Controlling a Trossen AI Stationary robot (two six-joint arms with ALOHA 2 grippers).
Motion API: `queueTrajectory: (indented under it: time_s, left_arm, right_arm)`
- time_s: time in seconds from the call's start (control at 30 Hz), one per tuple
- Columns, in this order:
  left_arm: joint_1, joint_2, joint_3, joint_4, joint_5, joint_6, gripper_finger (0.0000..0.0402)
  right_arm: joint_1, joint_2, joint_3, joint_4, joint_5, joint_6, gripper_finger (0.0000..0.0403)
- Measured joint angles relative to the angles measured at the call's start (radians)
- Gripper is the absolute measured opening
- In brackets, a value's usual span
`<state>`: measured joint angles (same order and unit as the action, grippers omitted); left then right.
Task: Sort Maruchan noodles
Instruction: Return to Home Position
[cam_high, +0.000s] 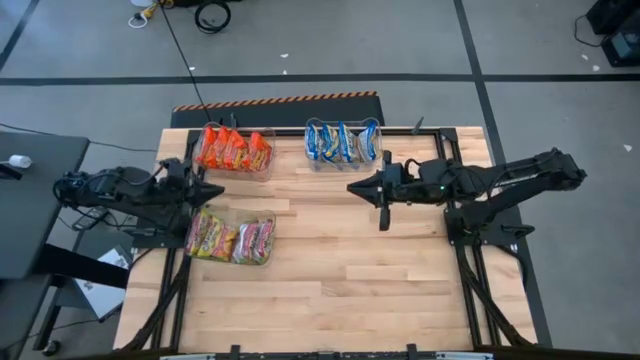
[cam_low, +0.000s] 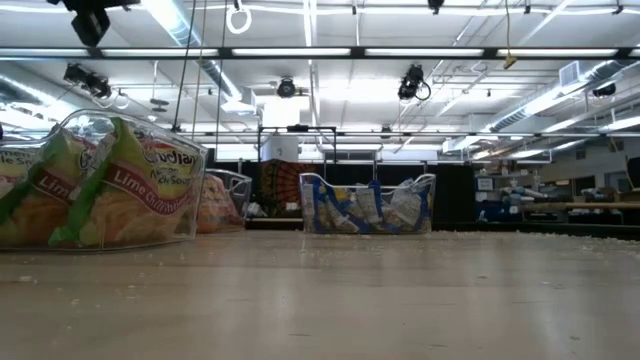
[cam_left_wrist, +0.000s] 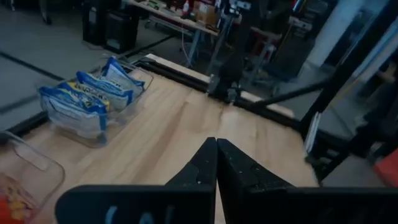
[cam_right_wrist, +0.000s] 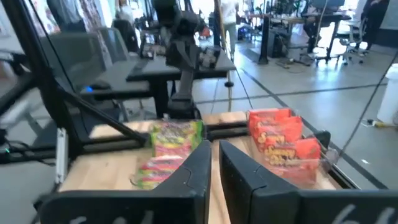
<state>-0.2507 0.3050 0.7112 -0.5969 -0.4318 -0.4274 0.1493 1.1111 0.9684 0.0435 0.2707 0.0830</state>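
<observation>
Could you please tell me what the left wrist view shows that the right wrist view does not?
Only the left wrist view shows the blue packets, beyond the left gripper. Only the right wrist view shows the green-and-yellow packets, beyond the right gripper. Both show the wooden table and the orange-red packets, though the left wrist view catches just a sliver of them; neither gripper holds a packet.

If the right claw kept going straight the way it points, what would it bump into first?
Probably the left gripper. The right gripper points across the bare table, through the gap between the orange packets and the green-and-yellow packets, straight toward it. Heights are hard to judge.
</observation>
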Motion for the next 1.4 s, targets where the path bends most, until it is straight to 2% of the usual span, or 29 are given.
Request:
queueTrajectory:
  time_s: [0.03, 0.13, 0.2, 0.33, 0.43, 0.57, 0.7, 0.8, 0.9, 1.1, 1.23, 1.4]
  left_arm:
    - [0.001, 0.0, -0.001, -0.002, -0.006, 0.019, 0.0007]
    - [0.001, 0.0, -0.001, 0.0, -0.127, 0.04, 0.0007]
    - [0.001, 0.0, -0.001, -0.016, -0.174, 0.042, 0.0009]
    - [0.001, 0.009, 0.0, -0.019, -0.168, 0.043, 0.0018]
    - [0.001, 0.009, -0.001, -0.001, -0.135, -0.03, 0.0021]
    - [0.001, 0.023, -0.004, 0.057, -0.249, 0.103, 0.002]
    - [0.002, -0.008, -0.102, 0.265, -0.25, 0.263, 0.002]
    - [0.013, -0.033, -0.222, 0.444, -0.205, 0.383, 0.002]
    - [0.035, -0.068, -0.309, 0.496, -0.146, 0.408, 0.002]
    - [0.063, -0.193, -0.38, 0.495, -0.046, 0.417, 0.002]
    - [0.07, -0.302, -0.412, 0.464, -0.042, 0.412, 0.002]
    - [0.071, -0.292, -0.427, 0.38, -0.066, 0.354, 0.002]
  right_arm:
    - [-0.003, 0.009, 0.0, 0.001, -0.002, -0.003, 0.0039]
    - [-0.004, 0.046, 0.0, 0.001, 0.005, -0.043, 0.0039]
    - [-0.007, 0.078, 0.0, 0.007, 0.018, -0.039, 0.0038]
    - [-0.011, 0.137, 0.0, 0.058, -0.028, -0.058, 0.0039]
    - [-0.023, 0.185, 0.0, 0.082, -0.037, -0.117, 0.004]
    - [-0.086, 0.248, 0.0, 0.146, -0.123, -0.136, 0.0038]
    - [-0.159, 0.299, 0.0, 0.223, -0.257, -0.156, 0.0037]
    - [-0.21, 0.303, -0.026, 0.283, -0.283, -0.165, 0.0037]
    - [-0.26, 0.28, -0.131, 0.438, -0.308, -0.148, 0.0037]
    - [-0.326, 0.207, -0.439, 0.924, -0.319, -0.078, 0.0037]
    - [-0.346, 0.157, -0.617, 1.112, -0.316, -0.008, 0.0037]
    - [-0.351, 0.099, -0.835, 1.338, -0.281, 0.043, 0.0037]
